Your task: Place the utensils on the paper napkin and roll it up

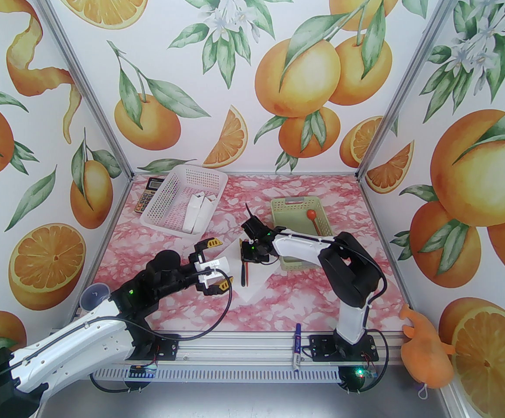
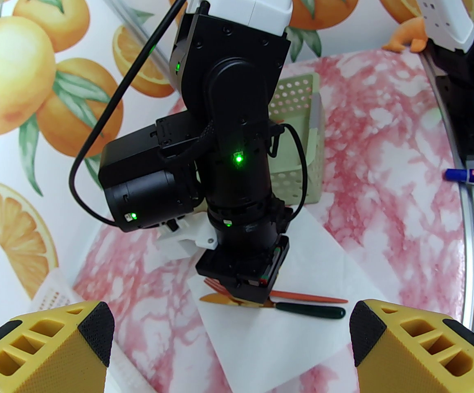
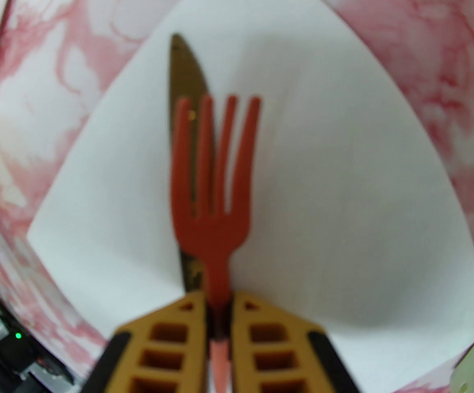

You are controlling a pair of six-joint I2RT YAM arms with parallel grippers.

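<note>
The right tool (image 3: 219, 301) is clenched on the neck of the fork (image 3: 214, 186), which sits low over the napkin (image 3: 343, 178), its prongs partly overlapping the knife (image 3: 185, 80) already lying there. Best to keep the fork parallel to the knife, lower it until it rests flat, and only then let go, so neither piece skids. The right arm reaches in from its base with the wrist bent down. The left tool (image 2: 230, 330) hangs spread wide and empty above the surface (image 1: 322, 303), beside the napkin.
</note>
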